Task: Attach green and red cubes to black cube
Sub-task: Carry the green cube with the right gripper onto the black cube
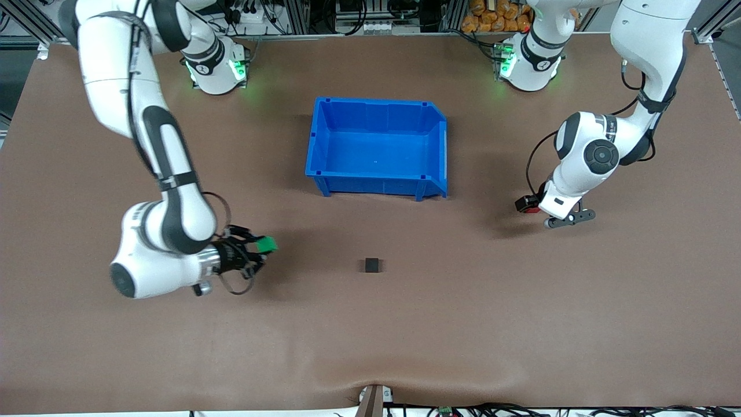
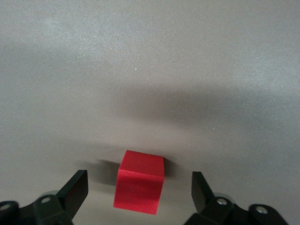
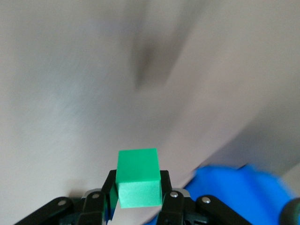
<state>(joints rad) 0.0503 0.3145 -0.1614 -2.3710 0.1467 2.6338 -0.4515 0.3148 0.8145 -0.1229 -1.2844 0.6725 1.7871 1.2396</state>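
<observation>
Cubes are plain and matte. We see the green cube (image 3: 138, 183) pinched in the right gripper (image 1: 261, 252), aloft over the table's (image 1: 521, 324) right-arm end. The red cube (image 2: 139, 188) lies between the left gripper's (image 2: 139, 193) spread fingers, untouched. The black cube (image 1: 372, 265) rests mid-table, nearer the front edge than the glossy blue bin (image 1: 324, 174).

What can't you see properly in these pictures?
- Red cube: the left arm's wrist hides nearly all of it in the front view; the left gripper is open around it in the left wrist view.
- Green cube: the right gripper's fingers cover its lower sides.
- Black cube: small in the front view; not seen in the right wrist view.
- Blue bin: blurred, cut by the right wrist view's edge.
</observation>
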